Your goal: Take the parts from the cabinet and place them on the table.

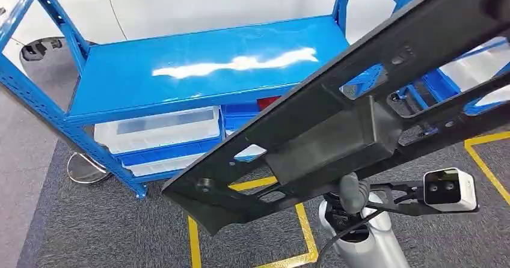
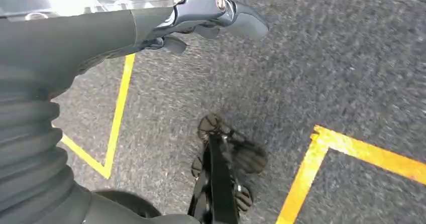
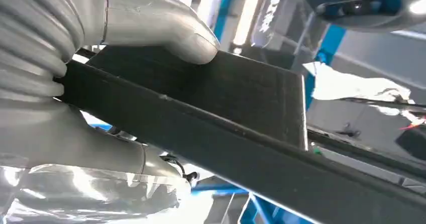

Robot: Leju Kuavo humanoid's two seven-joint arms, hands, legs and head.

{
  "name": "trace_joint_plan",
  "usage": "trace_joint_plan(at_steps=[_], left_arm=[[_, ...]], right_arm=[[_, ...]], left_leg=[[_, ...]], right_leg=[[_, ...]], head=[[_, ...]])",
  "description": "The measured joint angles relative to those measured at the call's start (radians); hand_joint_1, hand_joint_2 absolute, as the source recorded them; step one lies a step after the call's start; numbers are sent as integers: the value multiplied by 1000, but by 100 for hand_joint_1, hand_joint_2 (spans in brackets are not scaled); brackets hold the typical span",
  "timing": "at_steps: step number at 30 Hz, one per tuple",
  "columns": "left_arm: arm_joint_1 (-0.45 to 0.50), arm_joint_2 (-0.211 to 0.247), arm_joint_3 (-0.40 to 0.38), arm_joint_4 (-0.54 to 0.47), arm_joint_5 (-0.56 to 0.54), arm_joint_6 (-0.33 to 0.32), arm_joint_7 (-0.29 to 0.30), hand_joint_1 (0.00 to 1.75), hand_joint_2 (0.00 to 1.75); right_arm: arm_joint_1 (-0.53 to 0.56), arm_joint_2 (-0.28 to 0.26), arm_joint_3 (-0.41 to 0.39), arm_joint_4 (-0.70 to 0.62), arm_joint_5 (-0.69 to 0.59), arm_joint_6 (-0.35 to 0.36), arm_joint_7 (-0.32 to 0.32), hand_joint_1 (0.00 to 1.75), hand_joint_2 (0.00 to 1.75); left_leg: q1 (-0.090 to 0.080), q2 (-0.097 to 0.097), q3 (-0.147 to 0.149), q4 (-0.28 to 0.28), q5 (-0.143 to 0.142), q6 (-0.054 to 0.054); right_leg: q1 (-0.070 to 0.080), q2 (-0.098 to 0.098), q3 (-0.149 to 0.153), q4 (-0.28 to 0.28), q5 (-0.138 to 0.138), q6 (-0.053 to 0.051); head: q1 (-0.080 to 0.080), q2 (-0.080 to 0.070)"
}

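Note:
A long black plastic part (image 1: pixel 337 124) with cut-out holes slants across the head view, raised in front of the blue cabinet (image 1: pixel 198 63). My right hand (image 1: pixel 352 193) grips it from below near its boxy middle. In the right wrist view the grey thumb (image 3: pixel 166 30) presses on the part's flat black face (image 3: pixel 226 113). My left hand (image 2: pixel 211 15) hangs over the carpet floor (image 2: pixel 326 63), holding nothing, its fingers loosely apart. The cabinet's top shelf is bare and glossy.
White trays (image 1: pixel 159 127) and blue bins (image 1: pixel 240 115) sit on the cabinet's lower shelf. Yellow tape lines (image 1: pixel 304 229) mark the grey carpet. A round metal base (image 1: pixel 84 169) stands by the cabinet's left leg. The wrist camera (image 1: pixel 448 190) juts out beside my right forearm.

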Motion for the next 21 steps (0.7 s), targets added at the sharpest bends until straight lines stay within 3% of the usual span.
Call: trace_joint_plan(at_steps=[1,2,4,5,6,9,10,11,12,13,15,16,17,19,20,21], left_arm=[[2,0,2,0,0,1,2,0,175],[3,1,4,0,-3,0,3,0,175],[2,2,4,0,-16,0,5,0,175],[3,4,5,0,-20,-1,8,0,175],[3,5,5,0,-22,-2,12,0,175],[-1,8,5,0,-39,-4,21,0,175],[-1,8,5,0,-43,-1,21,0,175],[-1,9,5,0,-50,4,21,0,175],[-1,10,5,0,-54,10,23,0,175],[0,11,5,0,-55,14,26,0,175],[4,16,5,0,-61,15,30,0,175],[5,18,5,0,-63,15,32,0,175],[4,19,5,0,-64,16,35,0,175],[2,20,5,0,-68,17,37,0,175],[0,21,5,0,-69,18,39,0,175],[1,21,5,0,-69,19,39,0,175]], right_arm=[[4,0,0,0,3,-2,-2,175,175],[6,0,0,-2,11,-8,-6,175,175],[9,-1,0,-14,40,-34,-15,175,175],[11,-1,0,-20,56,-47,-21,175,175],[12,-1,0,-25,71,-58,-24,175,175],[29,-6,-1,-41,109,-82,-44,175,175],[32,-11,-1,-48,117,-87,-52,175,175],[34,-17,-3,-54,124,-95,-61,175,175],[33,-24,-4,-59,129,-101,-66,175,175],[35,-32,-5,-62,133,-105,-73,175,175],[42,-51,-10,-63,141,-116,-90,175,175],[47,-62,-11,-63,144,-123,-99,175,175],[51,-69,-12,-63,149,-129,-108,175,175],[56,-80,-15,-68,159,-140,-118,175,175],[57,-85,-15,-74,160,-142,-124,175,175],[57,-90,-16,-78,161,-142,-126,175,175]], left_leg=[[1,0,-4,10,11,0],[2,0,16,-31,42,1],[6,-13,101,-202,133,5],[9,-50,139,-289,158,9],[9,-67,145,-306,148,9],[2,-50,140,-307,152,19],[12,-41,140,-317,160,29],[12,-27,141,-320,165,35],[12,-20,138,-320,167,41],[10,-11,136,-320,167,43],[8,9,131,-318,168,44],[8,19,129,-317,168,44],[7,27,129,-317,168,44],[7,42,131,-316,167,42],[5,49,133,-315,166,39],[-2,54,132,-314,164,34]], right_leg=[[0,10,-1,0,1,2],[-1,19,0,2,2,3],[-1,37,0,6,2,6],[-2,44,-2,8,3,9],[3,52,-9,13,5,17],[-4,73,-22,9,19,38],[1,79,-25,10,20,45],[-1,52,-30,25,3,47],[0,23,-52,73,-34,50],[-2,8,-88,153,-79,55],[-4,-2,-159,313,-141,61],[-6,-3,-168,337,-139,63],[-7,-4,-150,310,-117,62],[-7,-19,-58,144,-41,57],[-5,-48,0,40,-7,50],[7,-79,11,9,-23,39]], head=[[0,0],[0,0],[0,0],[0,0],[1,0],[1,0],[2,0],[1,0],[9,0],[10,0],[10,0],[10,0],[10,0],[10,0],[10,0],[10,0]])
